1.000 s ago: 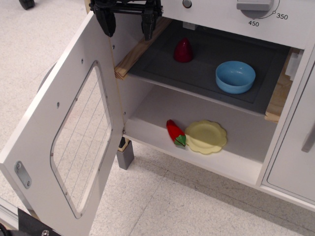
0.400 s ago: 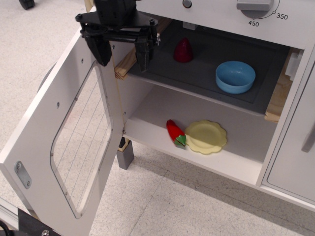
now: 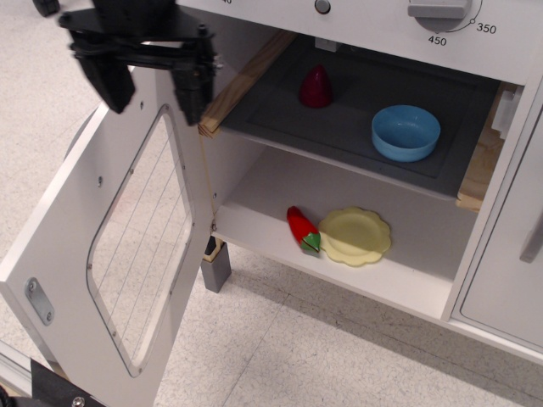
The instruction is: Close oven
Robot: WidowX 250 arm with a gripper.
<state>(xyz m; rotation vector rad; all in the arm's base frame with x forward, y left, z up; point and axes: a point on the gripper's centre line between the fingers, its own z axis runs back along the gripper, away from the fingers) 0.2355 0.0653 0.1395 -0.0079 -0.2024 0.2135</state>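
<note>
The white toy oven (image 3: 356, 170) stands open. Its large white door (image 3: 76, 246) with the rounded clear lined window (image 3: 140, 237) swings out to the left. The dark grey inner shelf (image 3: 339, 119) is exposed. My black gripper (image 3: 153, 95) is open at the top left, above the door's upper edge, with one finger (image 3: 114, 85) on the outer side and the other finger (image 3: 191, 93) on the inner side. It holds nothing. The door's handle is hidden.
On the grey shelf sit a dark red cone (image 3: 316, 86) and a blue bowl (image 3: 405, 132). On the white floor of the oven lie a red pepper (image 3: 301, 229) and a yellow plate (image 3: 355, 236). A narrower white cabinet door (image 3: 509, 280) stands at the right. The dial (image 3: 437, 8) is above.
My gripper has moved left and down, from in front of the oven's upper left corner to over the top edge of the open door. The door has not visibly moved.
</note>
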